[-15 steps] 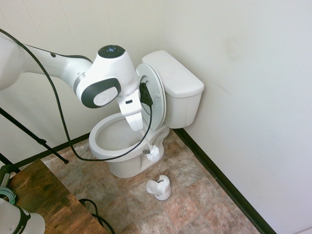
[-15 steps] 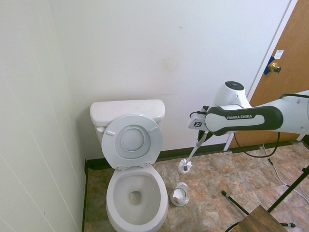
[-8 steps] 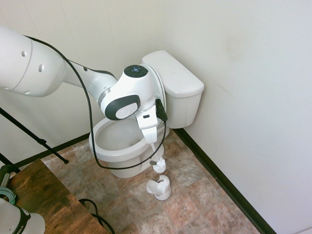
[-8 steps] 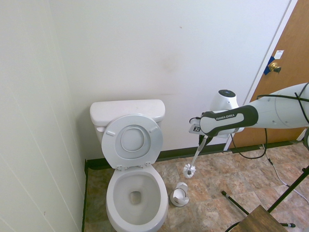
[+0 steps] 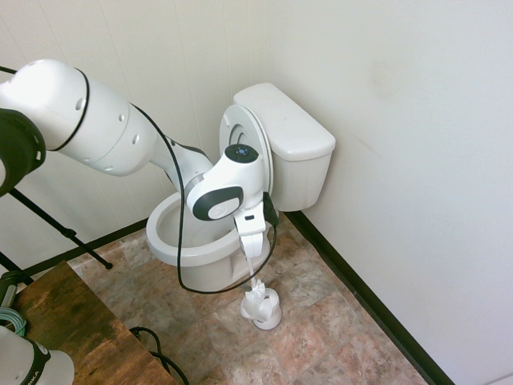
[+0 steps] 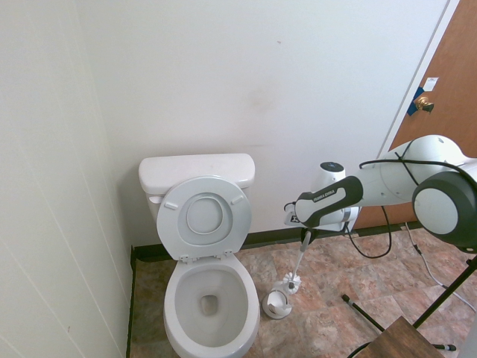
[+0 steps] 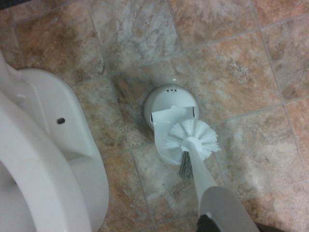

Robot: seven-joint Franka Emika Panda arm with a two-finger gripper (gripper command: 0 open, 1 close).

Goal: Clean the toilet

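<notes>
The white toilet (image 5: 184, 249) stands in the corner with its lid and seat (image 6: 205, 218) raised against the tank (image 5: 292, 132); its bowl (image 6: 209, 298) is uncovered. My gripper (image 5: 250, 245) (image 6: 305, 233) hangs beside the bowl, shut on the handle of a white toilet brush (image 6: 299, 261) that points down. The bristle head (image 5: 258, 286) (image 7: 193, 137) sits just above the small white brush holder (image 5: 263, 310) (image 6: 276, 303) (image 7: 169, 107) on the floor. The toilet's base (image 7: 63, 159) shows at one side of the wrist view.
A stone-pattern tiled floor (image 5: 321, 321) runs to dark baseboards along both walls. A wooden table corner (image 5: 72, 329) is at the near side. A brown door (image 6: 440, 112) stands behind the arm.
The arm has come down and away from the bowl's rim, carrying the brush. The bristle head has gone from beside the bowl to just over the holder.
</notes>
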